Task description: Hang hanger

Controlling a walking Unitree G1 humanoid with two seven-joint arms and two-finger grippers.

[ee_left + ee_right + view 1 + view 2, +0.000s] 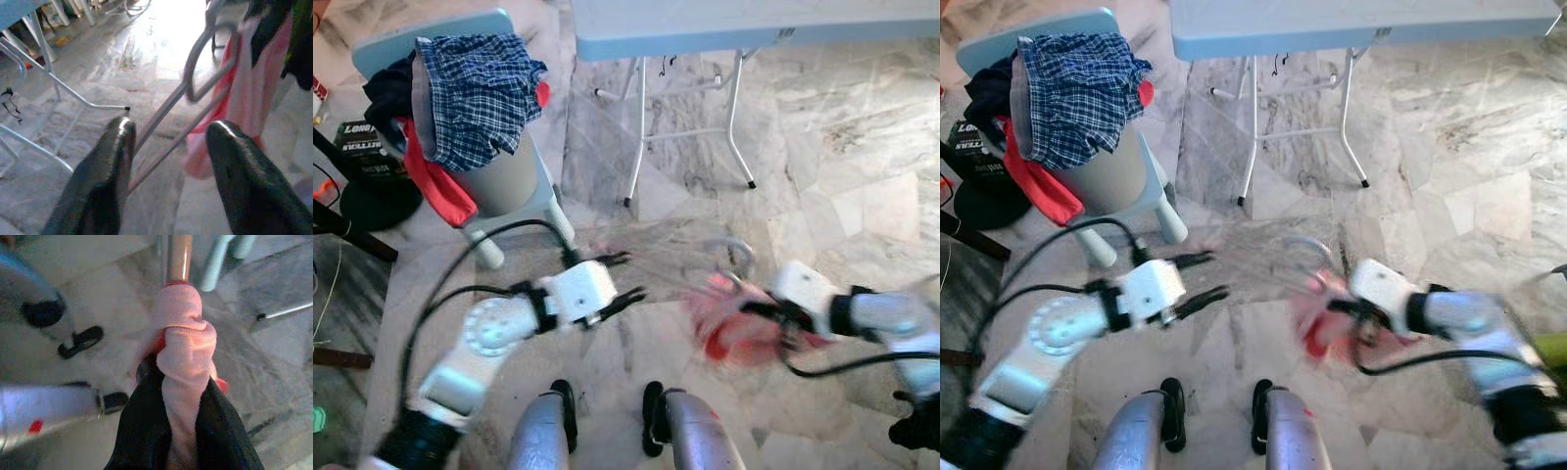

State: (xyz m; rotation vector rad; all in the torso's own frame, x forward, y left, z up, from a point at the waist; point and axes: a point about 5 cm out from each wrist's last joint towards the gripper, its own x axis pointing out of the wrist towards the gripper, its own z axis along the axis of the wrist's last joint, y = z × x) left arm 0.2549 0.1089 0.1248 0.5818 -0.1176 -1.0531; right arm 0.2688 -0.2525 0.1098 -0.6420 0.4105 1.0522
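Pink cloth bunched on a grey hanger, held low over the marble floor in front of the robot, to its right. Head views blurred here; hook curve faintly visible above the cloth. Right gripper has its black fingers pinched on the pink cloth, w/ the hanger's bar running up out of the wad in right wrist view. Left gripper sits just beside, fingers spread apart, not touching anything; hanger wires pass beyond the gap in left wrist view.

Further out: white folding table ahead, legs on the floor. Grey chair to the left, piled w/ blue plaid shorts, red garment, dark garment. Black box beside chair, white lettering, reads approx "LONG", rest too small to read.
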